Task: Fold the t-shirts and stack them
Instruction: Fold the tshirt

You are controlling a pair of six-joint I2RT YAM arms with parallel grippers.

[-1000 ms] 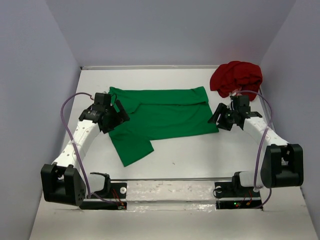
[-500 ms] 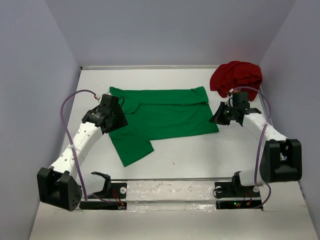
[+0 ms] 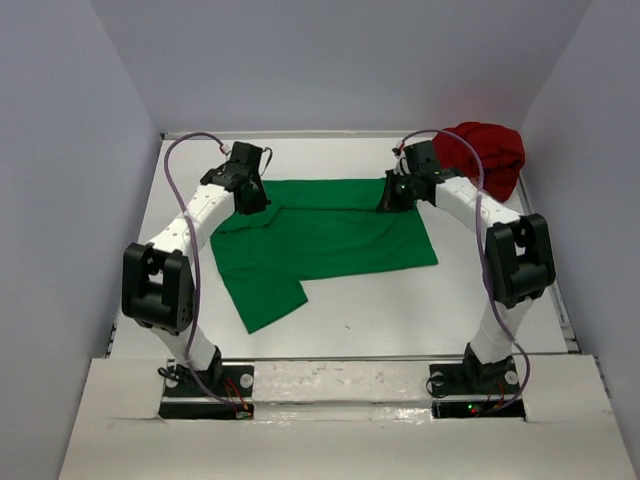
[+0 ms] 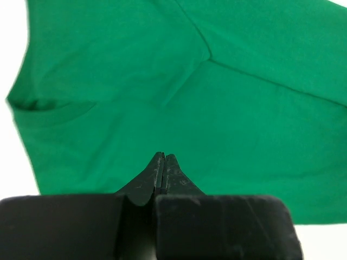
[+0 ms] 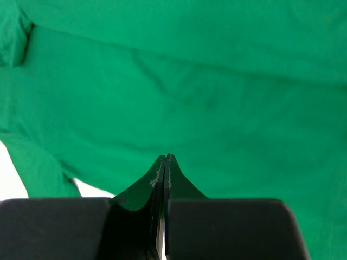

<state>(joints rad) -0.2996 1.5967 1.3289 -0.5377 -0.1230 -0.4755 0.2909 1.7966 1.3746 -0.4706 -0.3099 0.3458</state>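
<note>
Both arms had swung from near flanks to far corners of green t-shirt (image 3: 330, 235), partly folded mid-table. Left gripper (image 3: 252, 197) and right gripper (image 3: 390, 197) clenched, nothing seen between fingers. Red t-shirt (image 3: 485, 155) bunched far right. Next fold probably imminent.

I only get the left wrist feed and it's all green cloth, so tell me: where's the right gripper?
Observer: The right gripper hangs shut over the far right corner of the green t-shirt.
Operator: Where's the other shirt?
Observer: The dark red t-shirt lies bunched up at the far right corner of the table.
Operator: Is the green one laid out?
Observer: It lies partly folded, with one part sticking out toward the near left.
</note>
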